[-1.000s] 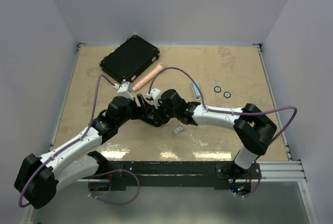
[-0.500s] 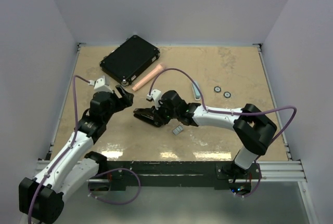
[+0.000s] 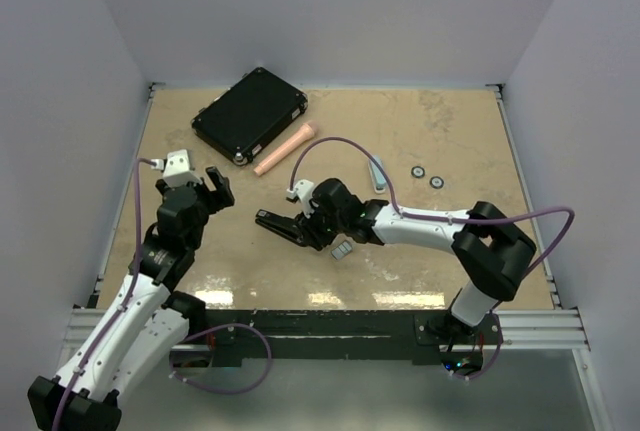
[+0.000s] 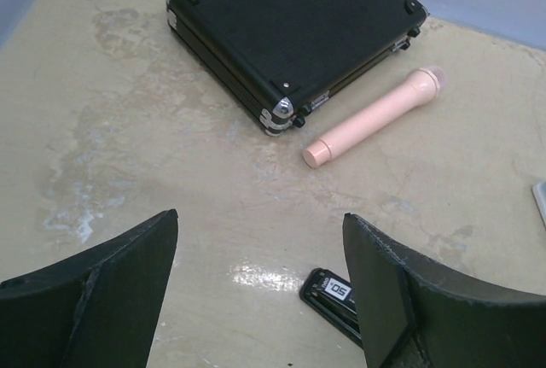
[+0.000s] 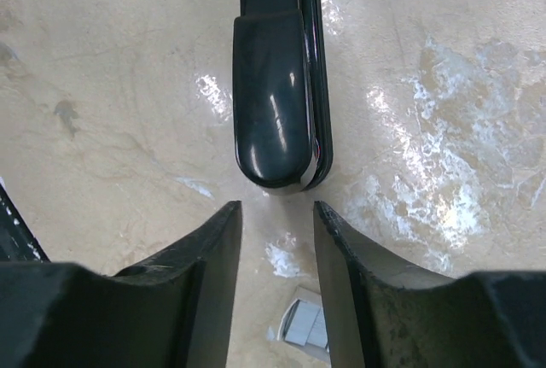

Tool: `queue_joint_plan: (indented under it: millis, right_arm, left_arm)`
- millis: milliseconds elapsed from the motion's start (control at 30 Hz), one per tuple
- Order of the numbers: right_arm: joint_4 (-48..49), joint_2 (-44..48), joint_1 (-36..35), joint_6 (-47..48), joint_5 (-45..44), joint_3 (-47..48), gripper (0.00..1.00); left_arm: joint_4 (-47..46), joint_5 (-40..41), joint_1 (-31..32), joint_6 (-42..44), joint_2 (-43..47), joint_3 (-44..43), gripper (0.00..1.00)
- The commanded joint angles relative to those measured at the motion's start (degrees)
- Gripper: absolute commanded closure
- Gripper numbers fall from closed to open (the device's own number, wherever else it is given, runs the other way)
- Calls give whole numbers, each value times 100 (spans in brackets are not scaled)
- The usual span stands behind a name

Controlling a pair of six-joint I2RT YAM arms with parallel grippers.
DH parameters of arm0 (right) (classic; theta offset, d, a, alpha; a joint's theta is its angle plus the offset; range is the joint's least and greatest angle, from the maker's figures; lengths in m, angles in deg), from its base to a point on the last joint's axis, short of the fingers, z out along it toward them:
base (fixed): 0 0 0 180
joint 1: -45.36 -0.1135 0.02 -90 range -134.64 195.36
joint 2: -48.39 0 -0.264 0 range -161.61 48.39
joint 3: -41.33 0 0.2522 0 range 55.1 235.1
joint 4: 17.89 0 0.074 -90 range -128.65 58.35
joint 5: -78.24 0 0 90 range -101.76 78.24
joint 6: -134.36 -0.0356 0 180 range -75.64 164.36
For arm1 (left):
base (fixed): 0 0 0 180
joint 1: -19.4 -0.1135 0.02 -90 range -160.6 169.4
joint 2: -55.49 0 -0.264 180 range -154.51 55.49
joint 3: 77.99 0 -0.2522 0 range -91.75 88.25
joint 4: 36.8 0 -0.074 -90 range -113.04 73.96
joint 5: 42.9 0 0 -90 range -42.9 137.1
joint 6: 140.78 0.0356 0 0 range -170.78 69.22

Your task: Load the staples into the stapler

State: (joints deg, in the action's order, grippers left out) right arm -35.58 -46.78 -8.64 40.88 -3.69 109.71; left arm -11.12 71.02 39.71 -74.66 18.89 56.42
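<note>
From the top camera, the black stapler (image 3: 275, 221) lies flat on the tan table (image 3: 450, 131), a little left of the middle. The right gripper (image 3: 310, 229) sits at its right end, low over the table. The staples (image 3: 342, 250), a small grey block, lie on the table just beside that gripper on the near side, apart from the stapler. The left gripper (image 3: 218, 189) hangs left of the stapler, its jaws spread and nothing between them. A black case (image 3: 250, 113) and a pink cylinder (image 3: 284, 148) lie toward the far left. A pale stapler (image 3: 378, 175) and two small black rings (image 3: 428, 177) lie to the right.

The left wrist camera shows its fingers (image 4: 94, 300) wide apart over bare table. The case (image 4: 290, 31) and the cylinder (image 4: 375, 116) lie ahead, and one end of the black stapler (image 4: 337, 293) shows near the right finger.

The right wrist camera shows its fingers (image 5: 171, 300) parted by a narrow gap, gripping nothing. The rounded end of the stapler (image 5: 273, 95) lies just beyond the fingertips. The staples (image 5: 304, 327) rest on the table, seen through the gap between the fingers.
</note>
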Motion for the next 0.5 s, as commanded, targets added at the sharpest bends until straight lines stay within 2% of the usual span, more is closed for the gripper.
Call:
queue_joint_plan:
  millis: [0,67,200,467]
  right_arm:
    - [-467,446,-14,-3,-78,49,54]
    - [-705,544,-14,-12,-96,225,49]
    - [-1425,641,-23,-108,-236,804,45]
    - [-2516,-255,-111,-284,-394,2211,32]
  left_arm:
    - [-164,306,-28,559,65,-95,17]
    - [-199,323,-28,665,48,-121,17]
    - [-331,437,-36,911,65,-86,17]
    - [-700,605,-36,955,443,230,17]
